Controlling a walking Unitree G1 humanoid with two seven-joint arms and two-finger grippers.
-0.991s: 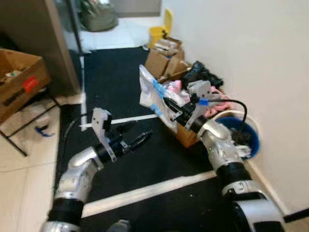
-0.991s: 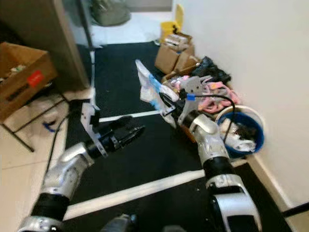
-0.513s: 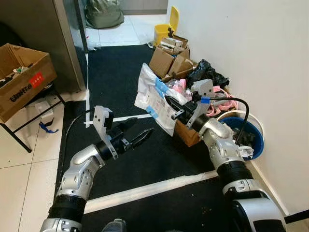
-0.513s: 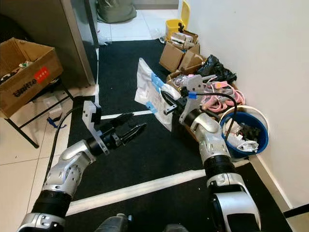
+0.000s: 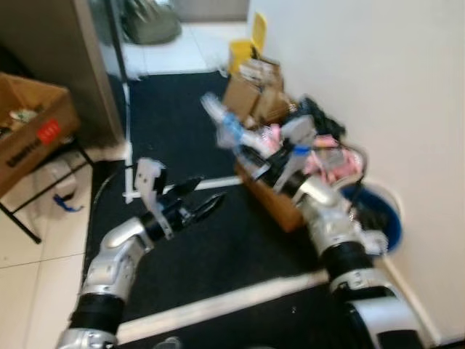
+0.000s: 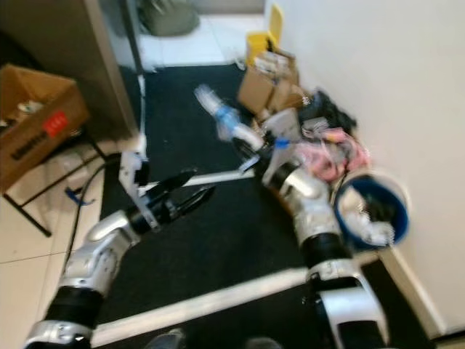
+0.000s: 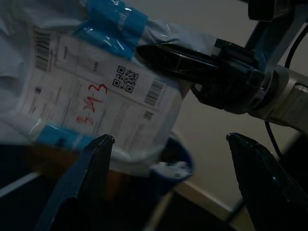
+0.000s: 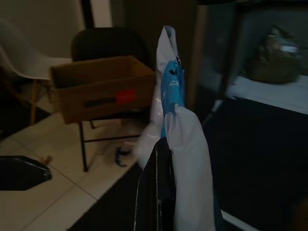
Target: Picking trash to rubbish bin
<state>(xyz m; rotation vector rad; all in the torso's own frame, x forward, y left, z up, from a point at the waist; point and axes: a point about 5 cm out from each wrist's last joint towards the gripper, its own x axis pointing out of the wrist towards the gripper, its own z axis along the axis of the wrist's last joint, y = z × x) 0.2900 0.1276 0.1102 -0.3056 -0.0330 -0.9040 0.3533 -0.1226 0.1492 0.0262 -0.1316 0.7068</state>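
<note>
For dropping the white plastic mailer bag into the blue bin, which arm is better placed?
Right. The right claw is shut on the white plastic mailer bag, and the blue bin stands by the wall on that side. The left claw is open, farther away.

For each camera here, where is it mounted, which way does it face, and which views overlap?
Head stereo pair: look down at black mat, both arms, blue bin.
Left wrist: faces along left gripper, jaws open, toward white mailer bag, right gripper.
Right wrist: looks past bag to cardboard box.
Shared: bag.
</note>
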